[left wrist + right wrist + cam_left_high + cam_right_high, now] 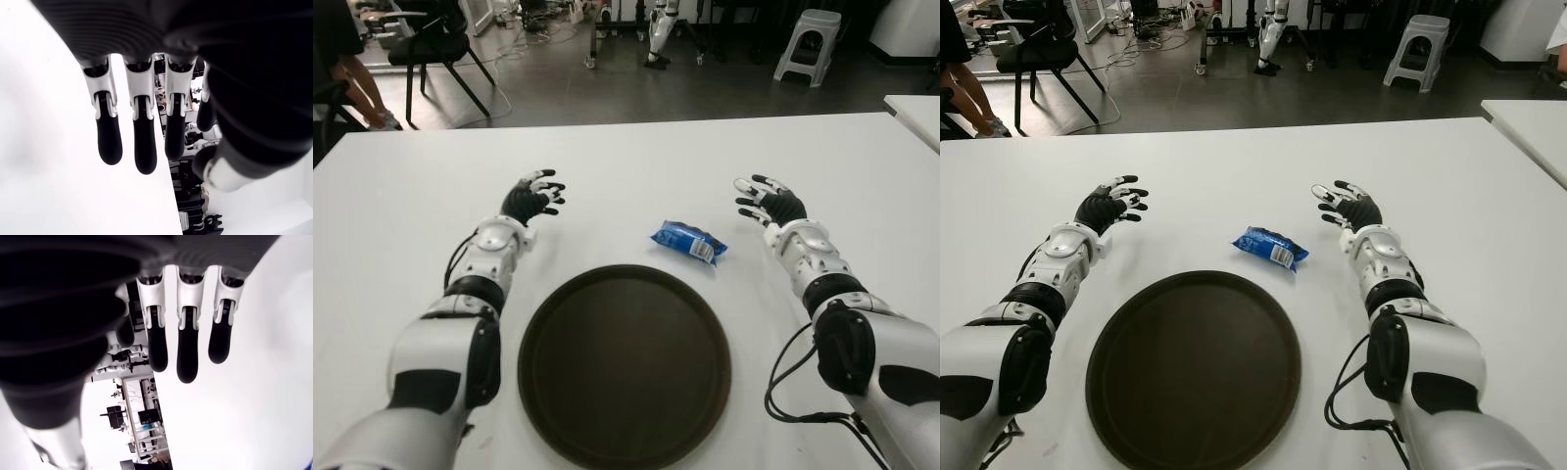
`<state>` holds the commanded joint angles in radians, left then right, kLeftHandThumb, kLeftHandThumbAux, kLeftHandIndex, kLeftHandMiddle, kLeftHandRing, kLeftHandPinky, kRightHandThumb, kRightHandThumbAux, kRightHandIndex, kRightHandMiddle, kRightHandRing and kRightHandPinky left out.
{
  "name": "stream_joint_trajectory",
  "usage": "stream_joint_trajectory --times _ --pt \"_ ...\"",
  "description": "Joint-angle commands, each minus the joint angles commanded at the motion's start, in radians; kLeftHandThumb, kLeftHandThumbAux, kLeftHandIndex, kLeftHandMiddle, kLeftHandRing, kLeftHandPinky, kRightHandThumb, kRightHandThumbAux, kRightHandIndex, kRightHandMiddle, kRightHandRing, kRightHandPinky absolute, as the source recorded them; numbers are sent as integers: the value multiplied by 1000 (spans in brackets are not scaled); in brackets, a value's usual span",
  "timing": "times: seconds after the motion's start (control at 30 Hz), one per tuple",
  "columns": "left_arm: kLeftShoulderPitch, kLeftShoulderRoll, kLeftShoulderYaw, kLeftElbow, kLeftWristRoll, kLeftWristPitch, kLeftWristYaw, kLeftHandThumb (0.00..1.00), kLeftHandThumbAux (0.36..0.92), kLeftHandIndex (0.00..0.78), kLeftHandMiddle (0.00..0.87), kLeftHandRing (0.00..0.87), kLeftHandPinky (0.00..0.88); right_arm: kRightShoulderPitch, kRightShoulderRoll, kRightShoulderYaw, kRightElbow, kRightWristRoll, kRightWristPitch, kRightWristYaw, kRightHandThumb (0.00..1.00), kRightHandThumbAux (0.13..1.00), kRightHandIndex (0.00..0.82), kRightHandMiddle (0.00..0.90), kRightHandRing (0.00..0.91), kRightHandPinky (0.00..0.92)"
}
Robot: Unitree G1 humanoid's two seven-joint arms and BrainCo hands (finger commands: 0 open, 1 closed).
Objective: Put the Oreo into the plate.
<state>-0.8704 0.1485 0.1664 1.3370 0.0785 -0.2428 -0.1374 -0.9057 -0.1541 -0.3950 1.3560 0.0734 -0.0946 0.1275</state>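
Your right hand [770, 202] hovers with its fingers [187, 355] spread and holding nothing, just to the right of the Oreo [689, 241], so it looks like the natural one to make the pick. That blue packet lies flat on the white table [636, 157], tilted a little, just beyond the far right rim of the plate [625, 366] and apart from it. Because the packet sits so near the plate, you would only need a short carry towards yourself and to the left once you have it. Nothing is in the dark round plate yet, so the task has not begun in earnest. Your left hand [532, 199] shows well to the left of the packet, beyond the plate's far left edge, fingers [139, 139] also apart and empty. Chairs, a stool and a person's legs stand on the floor past the table's far edge, clear of your work.
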Motion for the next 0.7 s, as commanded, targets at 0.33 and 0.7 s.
stream_joint_trajectory --times 0.33,0.7 --pt "0 1 0 1 3 1 -1 39 698 202 324 357 398 -4 -1 0 0 -4 10 -6 0 815 229 355 405 453" --pt "0 0 0 2 3 2 0 68 710 213 324 349 398 -8 -1 0 -2 -3 8 -4 0 809 219 352 394 435"
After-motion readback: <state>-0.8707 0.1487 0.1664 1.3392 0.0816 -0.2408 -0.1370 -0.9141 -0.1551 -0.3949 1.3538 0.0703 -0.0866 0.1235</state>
